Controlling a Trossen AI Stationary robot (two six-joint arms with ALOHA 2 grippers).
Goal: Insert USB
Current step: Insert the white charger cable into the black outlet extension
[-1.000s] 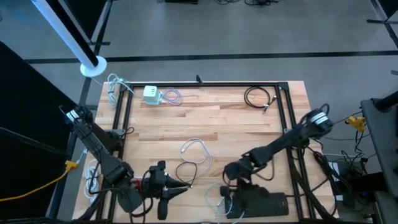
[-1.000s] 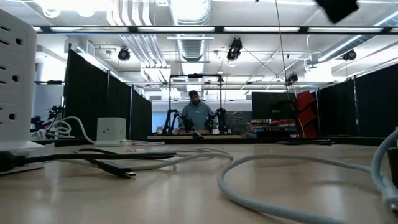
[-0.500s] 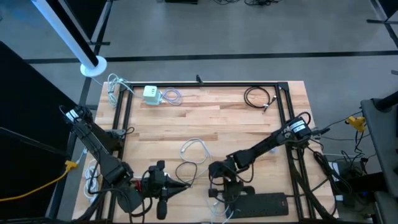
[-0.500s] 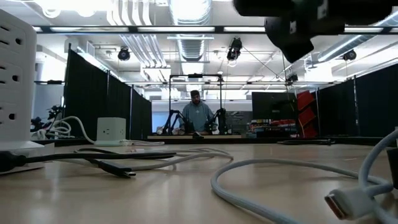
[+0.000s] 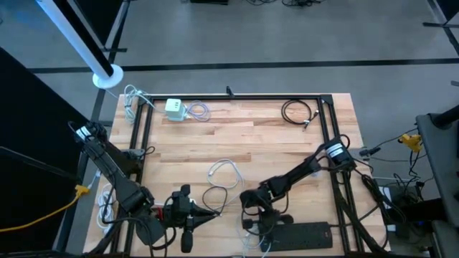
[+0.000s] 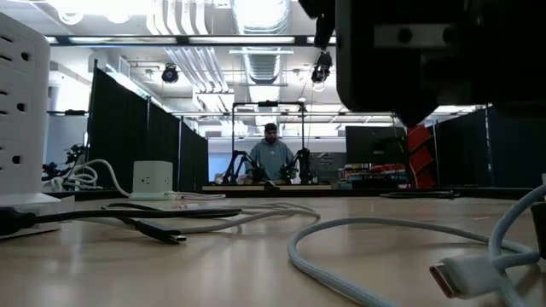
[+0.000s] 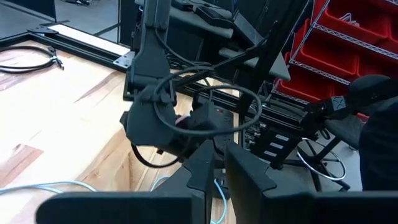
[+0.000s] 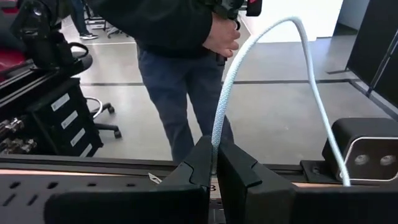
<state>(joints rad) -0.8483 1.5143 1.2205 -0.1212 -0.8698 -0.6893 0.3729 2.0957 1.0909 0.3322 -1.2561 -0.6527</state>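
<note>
Overhead, right tool [image 5: 252, 206] sits at the tabletop's [image 5: 272, 143] near edge just beside the black power strip [image 5: 308, 231], nearer it than the left tool [image 5: 208, 213], whose slim fingers look closed and empty. Level with the wood, the pale braided cable [image 6: 358, 243] loops to a flat USB plug [image 6: 465, 277] lying lengthwise beneath the dark right arm. From the right wrist, its fingers are pinched on the cable [image 8: 249, 74] — a stiff woven cord arching away.

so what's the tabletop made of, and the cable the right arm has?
Tabletop: looks like wood, light butcher-block planks with visible seams and grain, satin finish. Cable: pale, with a woven texture, so probably braided fabric sleeving; it runs up from between the right claw's closed fingers.
</note>
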